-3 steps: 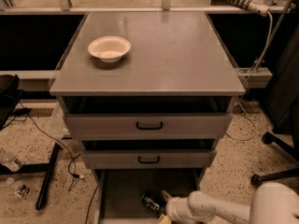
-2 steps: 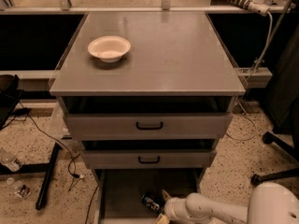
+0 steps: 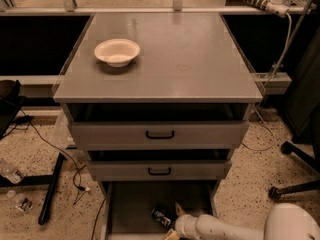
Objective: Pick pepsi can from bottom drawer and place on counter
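Grey metal cabinet (image 3: 75,134), three drawers, all pulled out by differing amounts.
Speckled floor (image 3: 30,149) around it, with black cables (image 3: 50,144) and a black stand leg (image 3: 51,194) on the left, and a chair base (image 3: 295,184) on the right.
Item: counter (image 3: 200,59), wide and slightly glossy, with a cream bowl (image 3: 117,52) near its back left corner, well apart from everything below.
Item: two upper drawers, each with a black handle (image 3: 160,134). They overhang the bottom drawer (image 3: 130,209) and hide its rear part. The lower edge of the view cuts off its front.
Item: my arm (image 3: 225,229), pale and rounded, reaching in from the lower right, with its lower side out of view.
Item: pepsi can (image 3: 161,216), dark and lying on the floor of the bottom drawer, right of centre. Its markings are hard to make out.
Item: my gripper (image 3: 172,223), low in the bottom drawer, just beside the can on its right. It is partly cut off at the bottom edge. It is released, but I cannot tell whether it touches the can.
Change since a second ago: the can and the bowl lie in the same places, and my arm is barely shifted.
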